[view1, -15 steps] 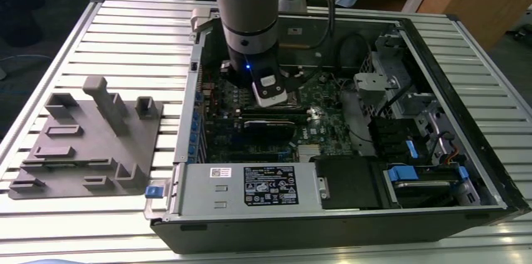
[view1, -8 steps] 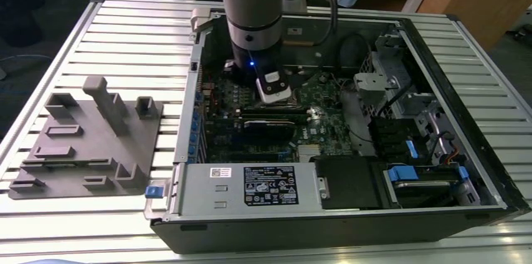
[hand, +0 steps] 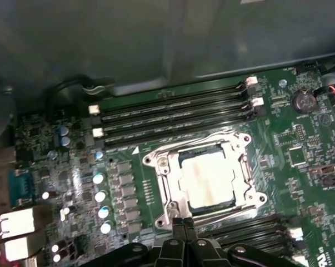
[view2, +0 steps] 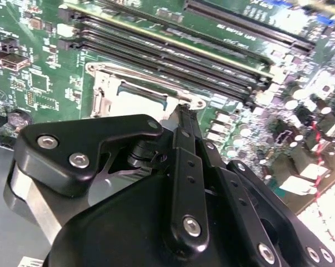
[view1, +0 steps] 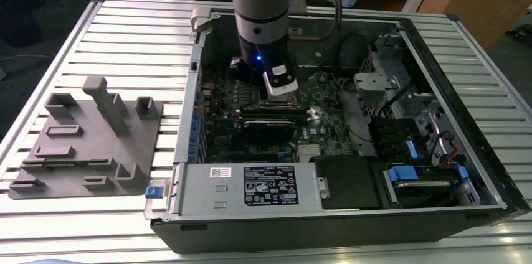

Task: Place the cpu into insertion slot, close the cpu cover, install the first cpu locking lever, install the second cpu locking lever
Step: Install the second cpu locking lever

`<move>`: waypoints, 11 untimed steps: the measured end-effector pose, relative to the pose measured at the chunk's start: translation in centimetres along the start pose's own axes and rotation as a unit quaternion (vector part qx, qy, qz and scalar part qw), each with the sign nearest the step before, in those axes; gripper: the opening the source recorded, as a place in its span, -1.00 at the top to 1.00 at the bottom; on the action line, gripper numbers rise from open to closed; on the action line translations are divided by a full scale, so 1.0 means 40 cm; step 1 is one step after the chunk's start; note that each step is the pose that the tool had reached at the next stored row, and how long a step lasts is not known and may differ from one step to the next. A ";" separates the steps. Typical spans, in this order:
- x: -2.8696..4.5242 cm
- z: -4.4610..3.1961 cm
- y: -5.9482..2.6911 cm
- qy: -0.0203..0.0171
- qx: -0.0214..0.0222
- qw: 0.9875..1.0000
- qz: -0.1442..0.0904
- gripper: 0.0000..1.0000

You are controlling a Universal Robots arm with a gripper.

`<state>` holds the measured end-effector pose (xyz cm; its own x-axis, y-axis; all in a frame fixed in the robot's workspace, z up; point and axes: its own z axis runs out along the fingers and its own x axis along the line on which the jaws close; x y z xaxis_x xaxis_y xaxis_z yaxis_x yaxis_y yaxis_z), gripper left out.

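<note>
fingers closed together, gripping nothing, tips touching the near edge of the cpu cover. cover lies shut over the cpu, seated in the insertion slot on the green board, beside memory slots.

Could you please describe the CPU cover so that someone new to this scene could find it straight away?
Look inside the open computer case at the green motherboard. Near its middle, between banks of long black memory slots, sits the cpu. The cpu cover is the thin silver metal frame lying around that pale square chip, just ahead of the gripper; nothing else nearby is a square, shiny frame.
</note>
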<state>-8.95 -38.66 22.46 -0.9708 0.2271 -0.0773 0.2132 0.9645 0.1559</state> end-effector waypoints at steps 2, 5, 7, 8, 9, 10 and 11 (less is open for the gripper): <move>-0.006 0.002 0.010 -0.001 0.003 1.000 0.000 0.79; -0.017 0.005 0.024 -0.001 0.006 1.000 0.000 0.79; -0.026 0.008 0.034 -0.002 0.007 1.000 -0.001 0.79; -0.030 0.009 0.038 -0.002 0.008 1.000 -0.001 0.79; -0.035 0.010 0.043 -0.002 0.009 1.000 -0.001 0.79; -0.040 0.011 0.048 -0.002 0.009 1.000 -0.001 0.79; -0.045 0.013 0.053 -0.002 0.010 1.000 -0.001 0.79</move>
<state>-6.70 -36.97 22.42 -0.9706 0.2263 -0.0819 0.2140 0.9672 0.1368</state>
